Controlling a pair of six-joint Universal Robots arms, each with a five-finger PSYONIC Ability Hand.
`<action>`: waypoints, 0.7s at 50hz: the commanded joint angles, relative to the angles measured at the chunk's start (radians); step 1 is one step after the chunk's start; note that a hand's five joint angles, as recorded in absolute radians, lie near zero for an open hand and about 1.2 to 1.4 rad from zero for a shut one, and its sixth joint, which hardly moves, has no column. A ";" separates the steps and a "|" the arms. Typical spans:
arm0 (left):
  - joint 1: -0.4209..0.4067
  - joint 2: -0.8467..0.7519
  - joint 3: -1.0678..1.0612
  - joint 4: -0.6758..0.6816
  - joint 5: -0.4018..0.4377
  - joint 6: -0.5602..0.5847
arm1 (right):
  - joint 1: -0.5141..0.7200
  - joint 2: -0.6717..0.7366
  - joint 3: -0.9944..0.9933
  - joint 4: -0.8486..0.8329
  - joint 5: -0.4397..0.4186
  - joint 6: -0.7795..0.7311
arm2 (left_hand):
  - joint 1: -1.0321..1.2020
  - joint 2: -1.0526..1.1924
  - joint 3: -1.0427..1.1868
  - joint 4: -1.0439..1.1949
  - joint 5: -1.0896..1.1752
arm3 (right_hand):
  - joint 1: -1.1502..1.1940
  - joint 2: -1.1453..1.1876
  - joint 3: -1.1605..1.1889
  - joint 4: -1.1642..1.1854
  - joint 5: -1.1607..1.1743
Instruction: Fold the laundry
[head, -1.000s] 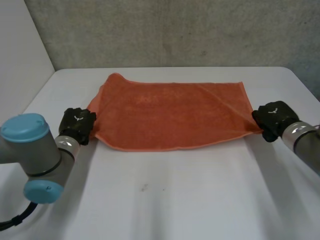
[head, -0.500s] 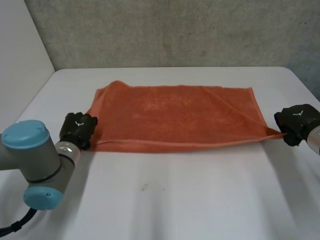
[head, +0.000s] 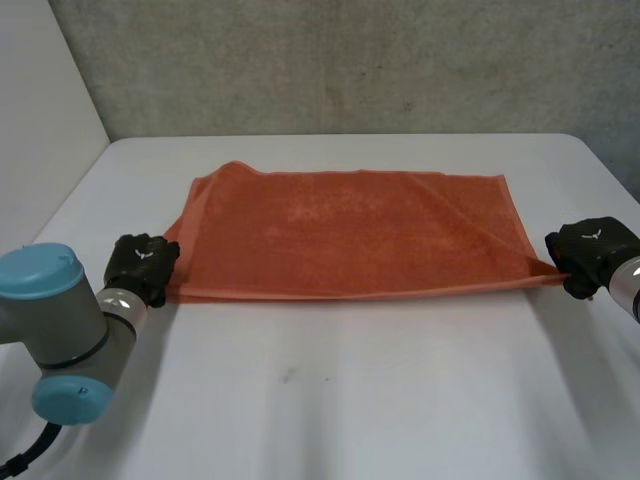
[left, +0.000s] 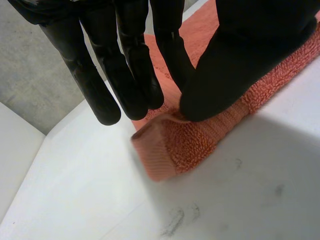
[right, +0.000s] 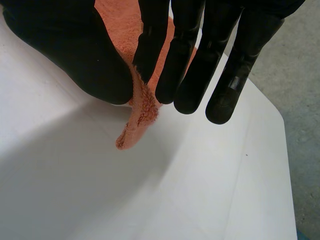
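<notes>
Fingers and thumb of the left hand are pinching the near left corner of the orange towel; the right hand is pinching the near right corner in the same way.
The other fingers of both hands are hanging straight and a little apart. The towel is lying spread out on the white table, and its near edge is running straight between the two hands.
</notes>
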 joint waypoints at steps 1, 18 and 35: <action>0.000 0.000 0.002 -0.003 0.000 -0.001 | 0.001 0.005 0.000 0.000 0.000 0.000 | 0.340 0.346 0.346 0.345 0.348 | 0.422 0.219 0.209 0.203 0.228; 0.022 0.350 -0.101 -0.458 -0.003 0.047 | -0.118 -0.174 0.049 0.559 -0.003 -0.371 | 0.340 0.346 0.346 0.345 0.348 | 0.422 0.219 0.209 0.203 0.228; 0.046 0.401 -0.099 -0.482 0.028 0.187 | -0.189 -0.236 0.068 0.592 -0.044 -0.506 | 0.340 0.346 0.346 0.345 0.348 | 0.422 0.219 0.209 0.203 0.228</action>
